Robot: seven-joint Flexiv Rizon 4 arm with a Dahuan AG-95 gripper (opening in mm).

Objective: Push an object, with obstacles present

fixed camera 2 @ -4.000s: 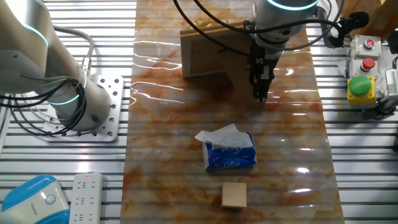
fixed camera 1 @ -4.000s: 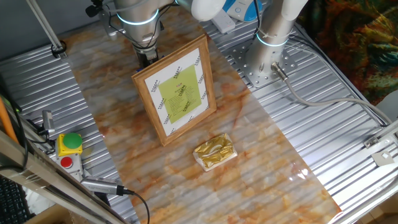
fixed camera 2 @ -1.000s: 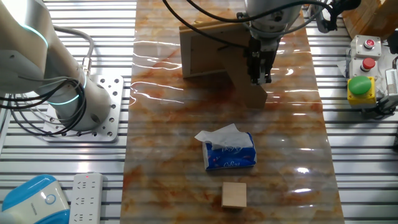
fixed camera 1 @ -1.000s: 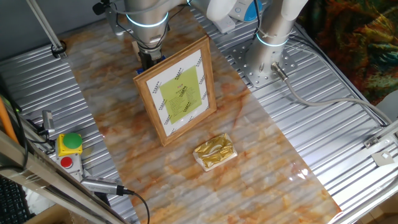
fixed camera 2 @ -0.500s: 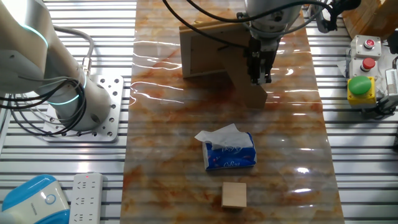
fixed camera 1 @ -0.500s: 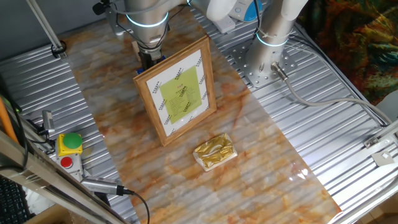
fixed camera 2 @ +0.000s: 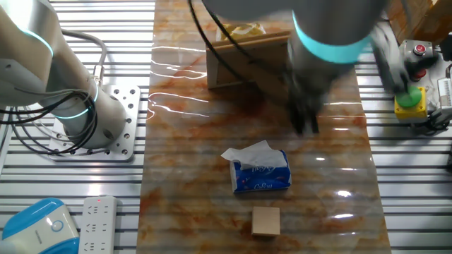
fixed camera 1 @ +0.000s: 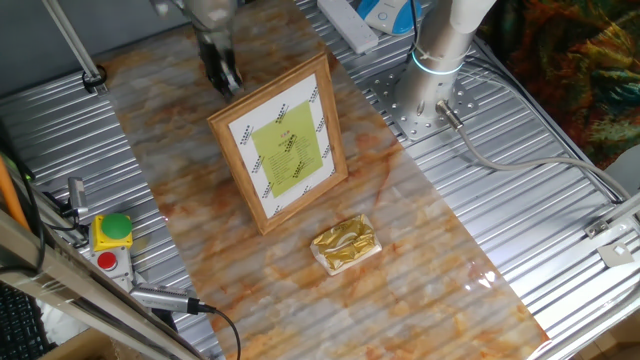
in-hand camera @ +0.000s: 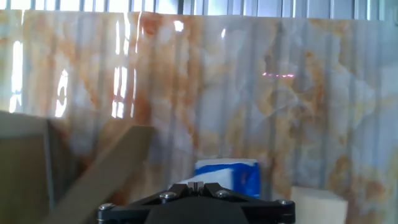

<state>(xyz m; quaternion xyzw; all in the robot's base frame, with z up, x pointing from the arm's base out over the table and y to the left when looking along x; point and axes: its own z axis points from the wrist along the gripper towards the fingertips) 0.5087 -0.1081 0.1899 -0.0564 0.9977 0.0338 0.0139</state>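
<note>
Surface: marbled orange-and-cream table (fixed camera 2: 183,176), flanked by ribbed metal panels.
Block orientation: small plain light-tan wooden block (fixed camera 2: 266,220), roughly cube-shaped, lies flat with its sides about square to the table's edges; no long axis can be made out.
Block look: bare pale wood, unmarked top face; the hand view catches only 1 corner of it (in-hand camera: 317,204) at the lower right.
Block position: near the table's end in the other fixed view, just beyond the tissue pack, apart from it.
Tissue pack: blue-and-white soft tissue packet (fixed camera 2: 260,171) with a white sheet sticking out, lying between the block and the frame.
Frame: light-wood picture frame with white mat and yellow-green sheet (fixed camera 1: 281,154), standing tilted on its rear prop.
Foil packet: crinkled gold foil-wrapped rectangular packet (fixed camera 1: 345,243), flat on the table near the frame's front, not touching it.
Pincer: blurred (fixed camera 2: 305,124), above the table beside the frame's back, between frame and tissue pack; how far open, cannot tell; nothing seen held.
Other: 1 green button on a yellow box (fixed camera 1: 112,231).
</note>
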